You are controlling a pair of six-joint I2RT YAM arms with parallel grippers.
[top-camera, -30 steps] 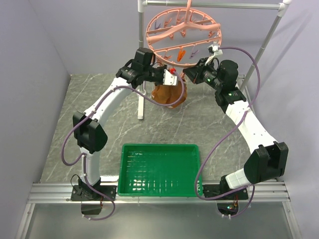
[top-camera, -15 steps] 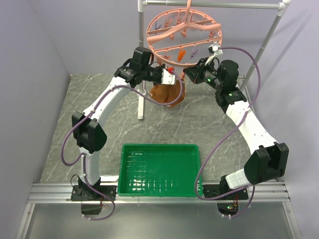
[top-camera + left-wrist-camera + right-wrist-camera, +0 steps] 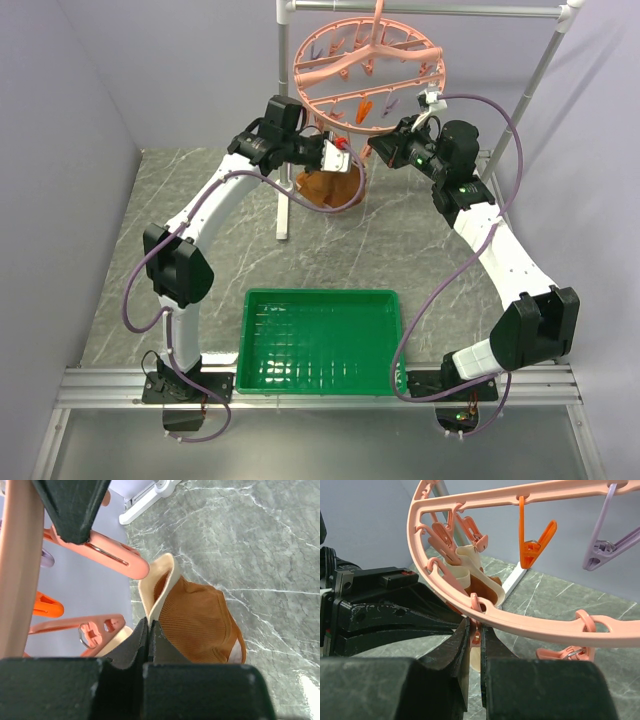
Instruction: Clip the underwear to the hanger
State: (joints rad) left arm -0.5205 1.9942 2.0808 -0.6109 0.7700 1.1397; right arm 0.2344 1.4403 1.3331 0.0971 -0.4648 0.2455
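Observation:
The rust-orange underwear (image 3: 328,186) hangs by its cream waistband from my left gripper (image 3: 340,158), which is shut on the waistband just under the near rim of the round pink hanger (image 3: 300,75). In the left wrist view the underwear (image 3: 200,625) dangles beyond the closed gripper (image 3: 150,626), with pink clothespins (image 3: 100,555) beside it. My right gripper (image 3: 378,150) faces it from the right. In the right wrist view that gripper (image 3: 476,626) is shut on a pink clothespin (image 3: 475,601) hanging under the hanger's ring (image 3: 530,625). The waistband (image 3: 465,562) shows just behind it.
A green tray (image 3: 320,293) sits on the marble table near the arm bases. The grey metal rack holds the hanger, with its post (image 3: 284,190) behind the left arm and its slanted leg (image 3: 530,90) at right. Orange (image 3: 532,545) and purple (image 3: 607,545) pins dangle from the ring.
My left gripper has shifted the underwear slightly left, and the fabric hangs shorter and more bunched. The right arm has stayed in place.

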